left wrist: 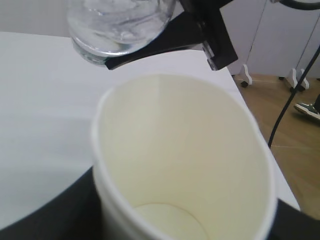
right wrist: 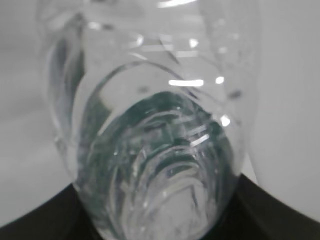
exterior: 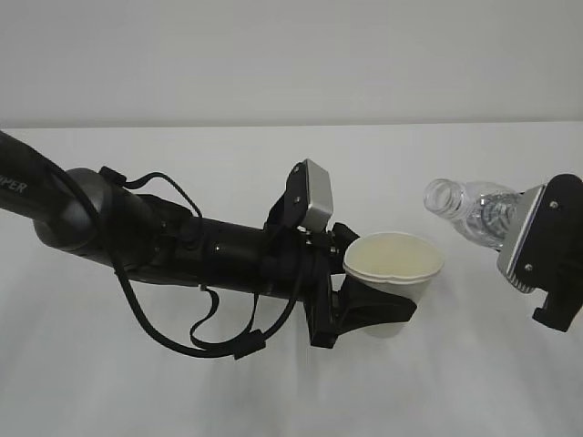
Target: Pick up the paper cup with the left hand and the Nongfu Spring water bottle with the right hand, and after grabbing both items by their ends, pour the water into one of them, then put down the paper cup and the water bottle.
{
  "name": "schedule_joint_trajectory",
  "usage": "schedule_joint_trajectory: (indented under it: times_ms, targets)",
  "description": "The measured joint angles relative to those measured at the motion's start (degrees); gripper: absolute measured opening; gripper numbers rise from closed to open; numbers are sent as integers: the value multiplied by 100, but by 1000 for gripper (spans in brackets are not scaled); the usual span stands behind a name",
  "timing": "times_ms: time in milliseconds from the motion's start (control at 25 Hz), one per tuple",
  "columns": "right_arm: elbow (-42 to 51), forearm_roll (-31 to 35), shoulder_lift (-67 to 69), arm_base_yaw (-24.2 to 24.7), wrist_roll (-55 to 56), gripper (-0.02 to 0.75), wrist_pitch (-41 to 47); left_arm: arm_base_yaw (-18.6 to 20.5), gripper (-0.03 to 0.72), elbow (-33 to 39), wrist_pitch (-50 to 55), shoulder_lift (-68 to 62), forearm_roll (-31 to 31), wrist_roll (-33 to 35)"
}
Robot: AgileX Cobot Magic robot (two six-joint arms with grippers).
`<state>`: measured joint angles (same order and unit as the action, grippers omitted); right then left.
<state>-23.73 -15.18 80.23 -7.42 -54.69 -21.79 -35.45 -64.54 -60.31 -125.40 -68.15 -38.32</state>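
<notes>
Left hand (exterior: 378,309) holds the paper cup (exterior: 393,269) mid-scene above the white surface (exterior: 273,391), right hand (exterior: 547,264) holds the tilted bottle (exterior: 469,211), mouth toward the cup, at right.

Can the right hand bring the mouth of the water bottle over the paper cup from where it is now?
Probably yes. The right hand holds the water bottle tilted, with its open mouth towards the paper cup, which the left hand holds up. Only open air lies between them.
</notes>
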Motion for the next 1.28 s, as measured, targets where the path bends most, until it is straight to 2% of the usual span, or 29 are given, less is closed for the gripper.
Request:
schedule_joint_trajectory:
  times_ms: [1280]
  targets:
    - [0, 154, 0, 0, -1519, 421, -677, 0, 452, 0, -181, 0, -215, 14]
